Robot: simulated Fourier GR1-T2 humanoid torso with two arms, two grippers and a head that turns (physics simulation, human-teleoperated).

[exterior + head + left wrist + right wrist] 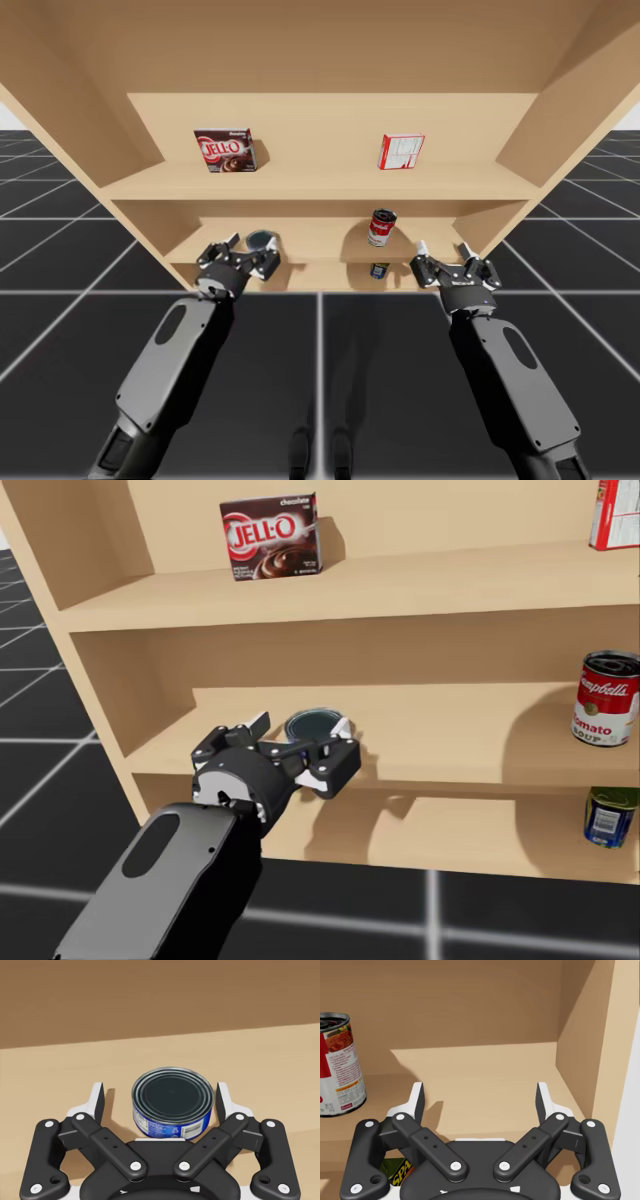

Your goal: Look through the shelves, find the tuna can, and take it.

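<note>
Bright, even light; left gripper (160, 1091) casts soft shadow on shelf (270, 1060); back wall (150, 1000) dimmer.

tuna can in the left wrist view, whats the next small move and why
Probably close the left gripper: the tuna can sits upright between its open fingers on the shelf, with a gap beside one finger, so nothing grips it yet.

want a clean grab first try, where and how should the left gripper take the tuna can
By its curved side wall, pinched across its width, coming in level along the shelf. The tuna can is low, round and upright, lid up, and the open left gripper straddles it.
</note>
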